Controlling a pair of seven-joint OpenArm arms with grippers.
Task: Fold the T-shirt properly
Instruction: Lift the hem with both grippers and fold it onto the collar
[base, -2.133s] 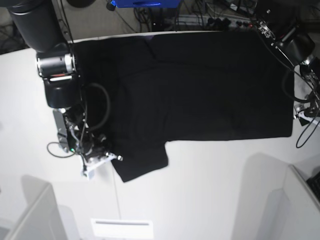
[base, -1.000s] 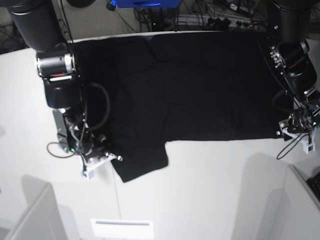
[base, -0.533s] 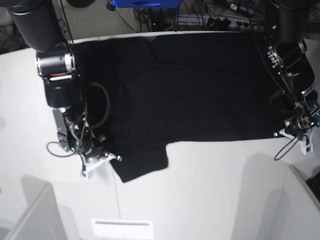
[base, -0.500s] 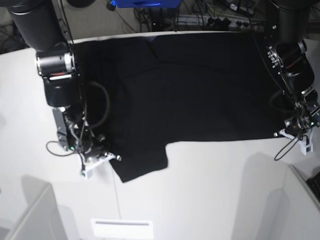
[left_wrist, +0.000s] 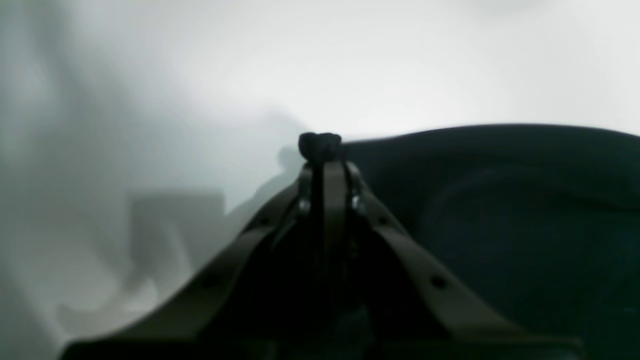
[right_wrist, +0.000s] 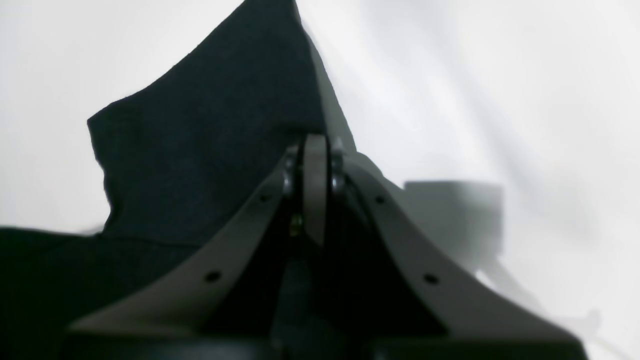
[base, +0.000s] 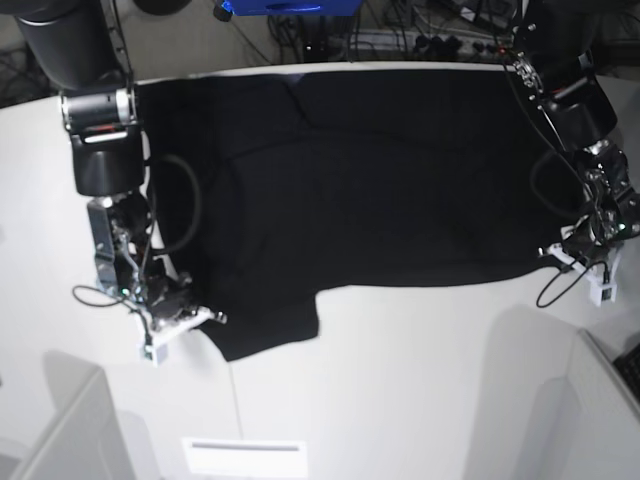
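The T-shirt (base: 370, 190) lies spread flat, plain black side up, over the far half of the white table (base: 400, 400), with one sleeve hanging toward 7 o'clock in the base view. No print shows.

The left gripper (base: 578, 255) sits at the shirt's 3 o'clock corner. In the left wrist view its jaws are pressed together with a small knot of black cloth (left_wrist: 320, 142) poking out past the tips, so it has the hem corner pinched. The right gripper (base: 190, 318) is at the 8 o'clock edge, beside the sleeve; its jaws are also closed, and the right wrist view shows black fabric (right_wrist: 210, 150) running up to the tips, so it appears to grip the edge there, though the actual bite is hidden behind the fingers.

The step in hand looks like lifting the near edge to carry it over the body. To do it well, both arms should rise together and level, keeping the hem taut between them so the cloth does not sag or bunch, then travel toward 12 o'clock and lay the edge down square with the far edge.

How many layers each gripper holds cannot be told. The far edge at 12 o'clock shows against a thin strip of white table, but the collar is hard to make out against the black.
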